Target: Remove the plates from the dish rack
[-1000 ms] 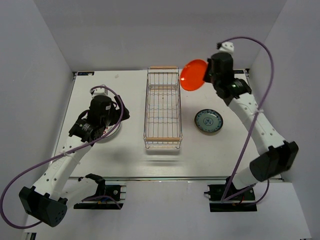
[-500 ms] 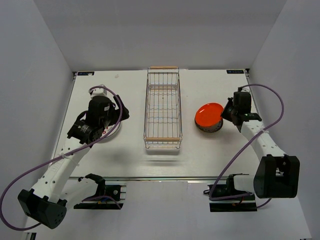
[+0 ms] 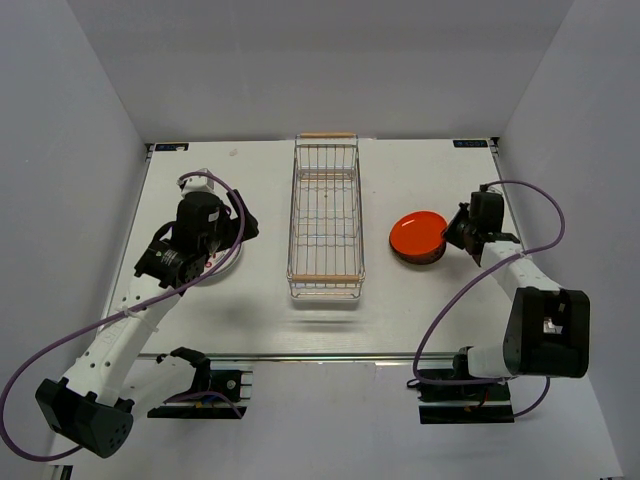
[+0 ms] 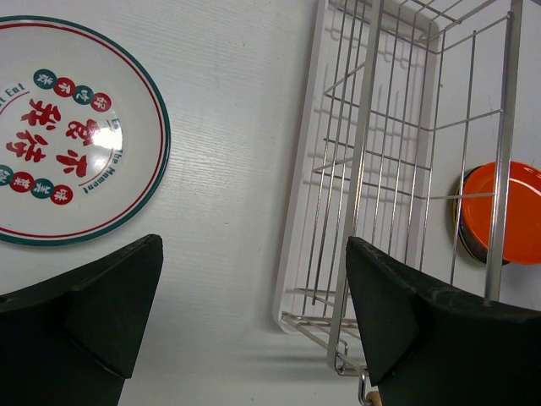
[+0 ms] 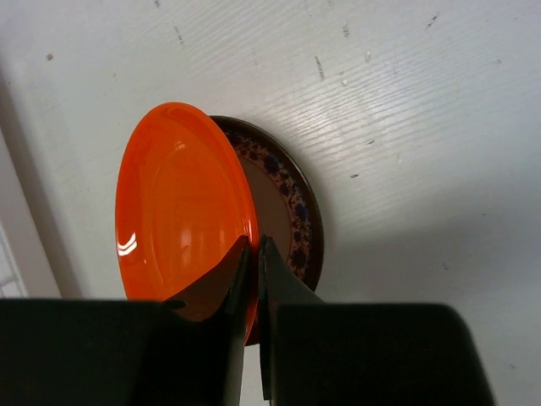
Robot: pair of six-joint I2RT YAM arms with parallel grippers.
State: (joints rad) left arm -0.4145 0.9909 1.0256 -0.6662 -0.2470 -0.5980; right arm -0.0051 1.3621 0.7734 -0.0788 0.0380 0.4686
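Right of the dish rack (image 3: 326,220), the orange-red plate (image 5: 182,203) lies over a dark patterned plate (image 5: 296,216), with the right gripper (image 5: 254,283) clamped on its near rim. Wrist view shows it tilted; top view reads flat, lower plate mostly covered. Left gripper (image 4: 254,292) gapes wide, holding nothing, near the red-marked white plate (image 4: 68,135), left of rack, mostly hidden under the arm (image 3: 150,290) from above.

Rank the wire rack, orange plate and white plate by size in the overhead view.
1. Wire rack, clearly largest.
2 and 3. Orange plate and white plate: cannot rank; the left arm hides most of the white one.
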